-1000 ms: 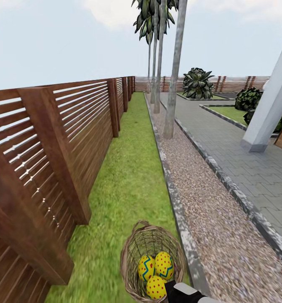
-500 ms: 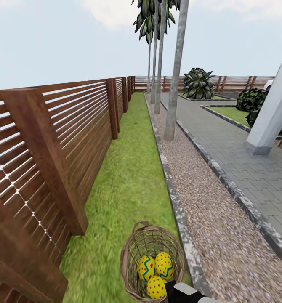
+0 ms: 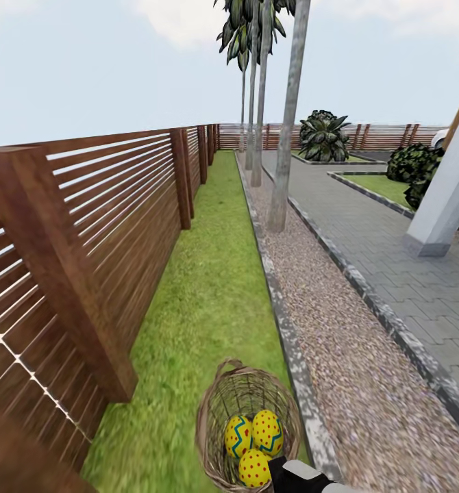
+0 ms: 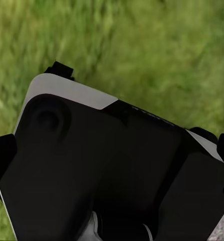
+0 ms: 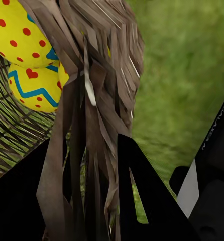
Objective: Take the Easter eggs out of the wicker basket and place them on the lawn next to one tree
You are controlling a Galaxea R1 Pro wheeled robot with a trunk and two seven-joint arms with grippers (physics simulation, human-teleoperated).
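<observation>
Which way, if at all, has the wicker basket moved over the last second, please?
Yes. The wicker basket has travelled forward along the lawn: the nearest fence post has slid back alongside it.

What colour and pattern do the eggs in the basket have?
The Easter eggs are yellow with red dots and blue-green zigzag bands, clearest in the right wrist view.

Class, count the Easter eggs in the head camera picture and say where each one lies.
3, all inside the wicker basket held above the lawn: left egg and right egg side by side, front egg nearest the camera. The weave may hide more.
</observation>
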